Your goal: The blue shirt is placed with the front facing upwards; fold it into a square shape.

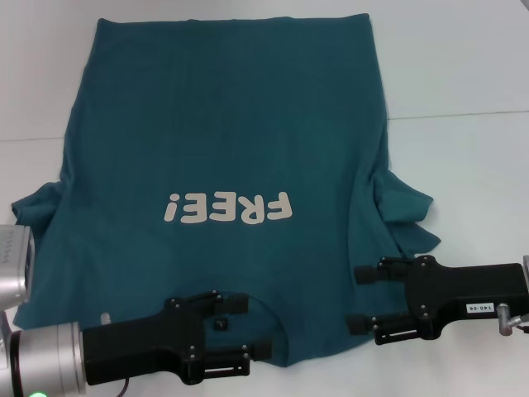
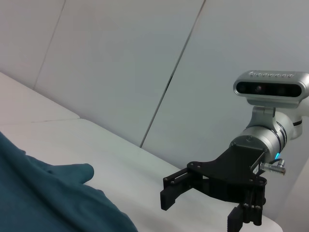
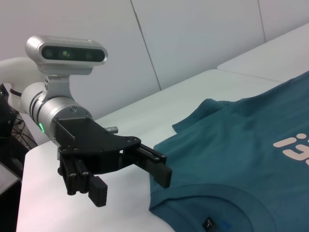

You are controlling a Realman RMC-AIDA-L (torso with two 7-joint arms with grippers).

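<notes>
**Both claws wait open at the collar end of the shirt**

In the head view, the blue shirt (image 1: 223,157) lies flat on the white table (image 1: 463,165) and fills the middle of the frame. Its front is up, with the cream "FREE!" lettering (image 1: 229,208) upside down in the centre; the hem is at the top of the frame and the collar (image 1: 240,318) at the bottom. The left gripper (image 1: 235,333) is in the lower centre, over the collar and the shoulder beside it, with its two fingers spread apart and nothing between them. The right gripper (image 1: 364,299) is in the lower right, at the shirt's edge just below the crumpled sleeve (image 1: 405,211), also spread open and empty.

In the left wrist view, the shirt (image 2: 43,198) takes the lower left corner, and the right gripper (image 2: 203,212) stands in the lower right, apart from the cloth, its fingers wide.

In the right wrist view, the shirt (image 3: 241,159) covers the lower right, and the left gripper (image 3: 133,186) is in the lower left with its fingers apart. One finger (image 3: 154,166) reaches over the shoulder edge near the collar; I cannot tell whether it touches.
</notes>
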